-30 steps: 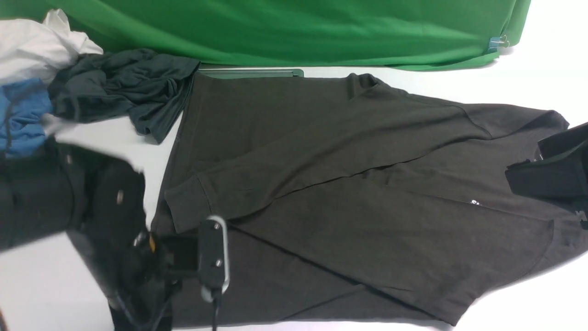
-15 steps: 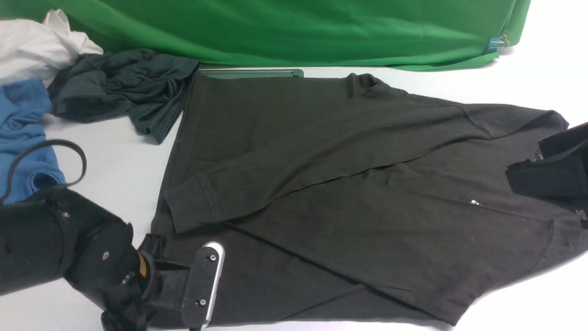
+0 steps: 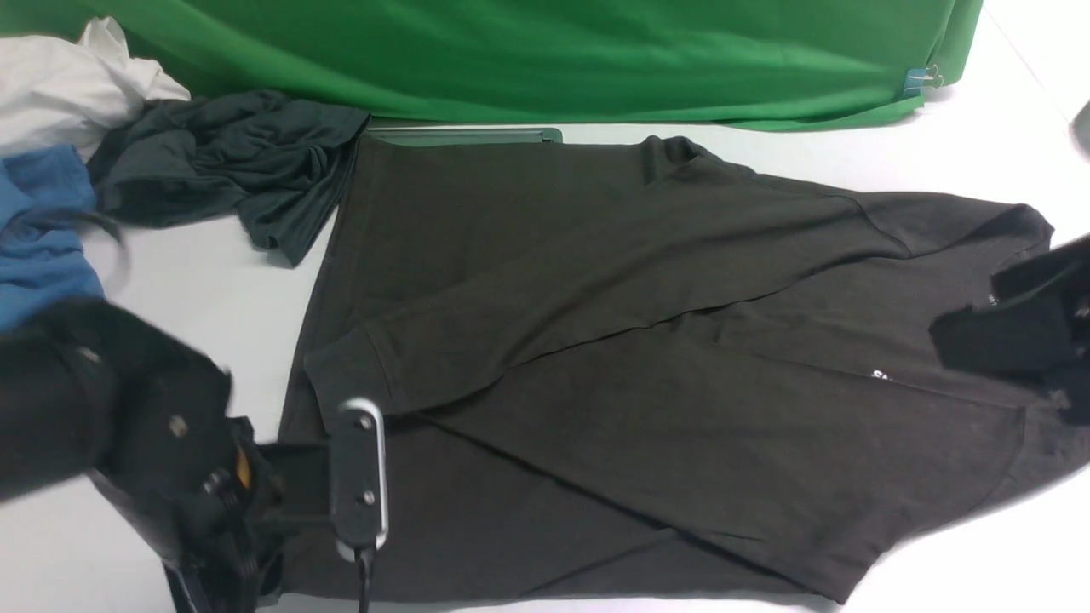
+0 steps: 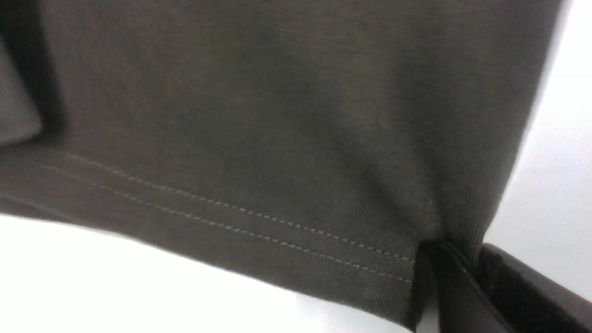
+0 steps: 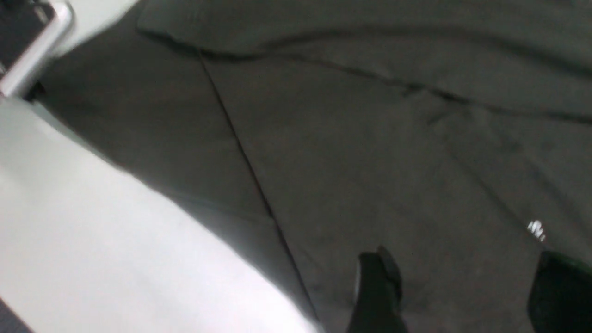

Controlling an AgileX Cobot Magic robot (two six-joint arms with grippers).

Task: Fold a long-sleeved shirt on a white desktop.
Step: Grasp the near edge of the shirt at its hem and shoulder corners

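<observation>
The long-sleeved shirt (image 3: 647, 358) lies flat on the white desktop (image 3: 213, 281), dark brownish-black, both sleeves laid across its body. Its hem points to the left and its neck to the right. My left arm sits at the shirt's near-left hem corner, and the wrist camera (image 3: 358, 472) hides the jaws in the front view. In the left wrist view my left gripper (image 4: 455, 261) is shut on the stitched hem (image 4: 277, 240) at its corner. My right gripper (image 3: 1009, 336) hovers open over the chest, next to the white print (image 5: 536, 230), with nothing between its fingers (image 5: 377, 282).
A crumpled dark grey-green garment (image 3: 230, 162), a blue garment (image 3: 43, 238) and a white cloth (image 3: 68, 85) are piled at the back left. The green backdrop (image 3: 545, 51) hangs along the far edge. A flat greenish bar (image 3: 464, 134) lies at its foot.
My left gripper has closed on the hem corner, and the left arm has shifted slightly beside it. The right gripper has shifted slightly. The shirt lies as before.
</observation>
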